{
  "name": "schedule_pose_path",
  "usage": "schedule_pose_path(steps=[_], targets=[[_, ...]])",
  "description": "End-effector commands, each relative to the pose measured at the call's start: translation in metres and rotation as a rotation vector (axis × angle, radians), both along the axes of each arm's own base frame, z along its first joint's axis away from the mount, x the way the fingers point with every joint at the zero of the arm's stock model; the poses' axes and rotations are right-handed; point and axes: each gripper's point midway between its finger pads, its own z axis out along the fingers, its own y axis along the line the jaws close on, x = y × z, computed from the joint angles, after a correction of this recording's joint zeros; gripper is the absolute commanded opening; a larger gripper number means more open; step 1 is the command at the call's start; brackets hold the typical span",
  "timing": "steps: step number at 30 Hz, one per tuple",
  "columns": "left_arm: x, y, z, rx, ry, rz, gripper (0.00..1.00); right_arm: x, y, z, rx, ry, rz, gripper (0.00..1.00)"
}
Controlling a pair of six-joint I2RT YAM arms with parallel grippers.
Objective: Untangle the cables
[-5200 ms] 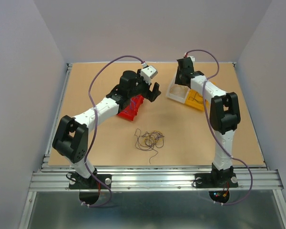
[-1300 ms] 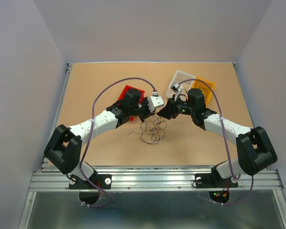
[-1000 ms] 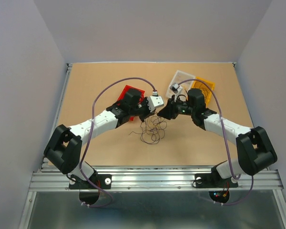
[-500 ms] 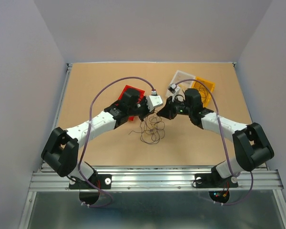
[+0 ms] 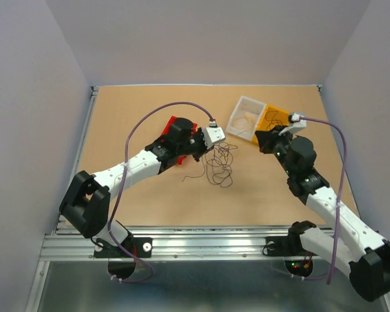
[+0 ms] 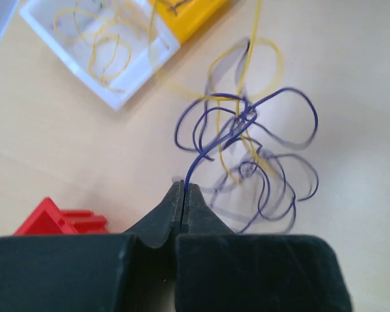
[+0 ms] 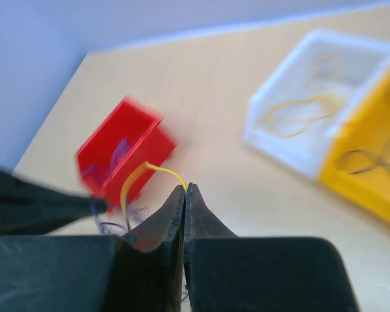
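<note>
Left wrist view: left gripper (image 6: 183,188) clamps a blue wire (image 6: 195,162), anchoring the cables (image 5: 220,162); right wrist view: right gripper (image 7: 185,188) pinches a yellow wire (image 7: 146,165), likely to draw it free.

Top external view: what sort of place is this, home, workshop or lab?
Likely a robotics lab cell: a plain tabletop boxed in by blank walls, two arms bolted to a metal rail, and small red, white and yellow bins.

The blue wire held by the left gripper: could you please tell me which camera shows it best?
Left wrist: the blue wire is crisp, rising from the shut left gripper into the clump. In the top external view it is lost in a thin scribble; the right wrist shows only blurred blue bits.
</note>
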Motion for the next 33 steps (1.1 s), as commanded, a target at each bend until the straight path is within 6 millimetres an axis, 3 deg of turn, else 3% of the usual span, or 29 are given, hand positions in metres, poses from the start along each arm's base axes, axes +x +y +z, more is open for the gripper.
schedule_pose_path(steps=[1, 7, 8, 9, 10, 11, 12, 13, 14, 17, 18, 24, 26, 29, 30, 31, 33], targets=[[0.009, 0.015, -0.024, 0.071, 0.054, 0.075, 0.0, 0.003, -0.065, 0.025, 0.022, -0.082, -0.315, 0.01], [0.011, 0.016, -0.024, 0.074, 0.046, 0.087, 0.0, -0.006, -0.081, 0.031, 0.041, -0.092, -0.387, 0.01], [0.012, 0.016, -0.026, 0.079, 0.047, 0.093, 0.0, -0.008, -0.087, 0.032, 0.054, -0.098, -0.421, 0.0], [0.018, 0.019, -0.027, 0.092, 0.041, 0.124, 0.0, -0.014, -0.103, 0.043, 0.096, -0.128, -0.497, 0.01], [0.021, 0.02, -0.029, 0.096, 0.046, 0.149, 0.0, -0.019, -0.12, 0.04, 0.11, -0.137, -0.585, 0.01], [0.027, 0.024, -0.032, 0.105, 0.048, 0.187, 0.0, -0.026, -0.129, 0.042, 0.134, -0.148, -0.625, 0.01], [0.038, 0.029, -0.034, 0.123, 0.038, 0.249, 0.0, -0.041, -0.14, 0.057, 0.188, -0.203, -0.657, 0.01], [0.043, 0.032, -0.034, 0.114, 0.053, 0.288, 0.0, -0.049, -0.156, 0.059, 0.208, -0.217, -0.734, 0.01], [0.05, 0.037, -0.034, 0.116, 0.049, 0.312, 0.0, -0.056, -0.159, 0.061, 0.222, -0.228, -0.733, 0.01], [0.071, 0.055, -0.028, 0.05, 0.104, 0.391, 0.0, -0.082, -0.191, 0.06, 0.247, -0.239, -0.872, 0.01], [0.081, 0.066, -0.023, 0.009, 0.136, 0.418, 0.0, -0.099, -0.205, 0.063, 0.28, -0.261, -0.925, 0.01], [0.092, 0.078, -0.019, -0.04, 0.177, 0.442, 0.0, -0.139, -0.234, 0.07, 0.426, -0.366, -1.006, 0.01], [0.086, 0.071, -0.025, -0.032, 0.205, 0.392, 0.0, -0.137, -0.23, 0.072, 0.4, -0.366, -0.981, 0.01], [0.074, 0.058, -0.033, -0.014, 0.245, 0.291, 0.0, -0.113, -0.203, 0.07, 0.303, -0.305, -0.865, 0.01], [0.068, 0.052, -0.034, -0.009, 0.248, 0.256, 0.0, -0.107, -0.192, 0.079, 0.296, -0.299, -0.81, 0.0], [0.065, 0.05, -0.037, 0.003, 0.25, 0.247, 0.0, -0.089, -0.181, 0.069, 0.228, -0.238, -0.788, 0.01], [0.065, 0.048, -0.038, 0.036, 0.215, 0.274, 0.0, -0.077, -0.172, 0.077, 0.2, -0.218, -0.758, 0.01]])
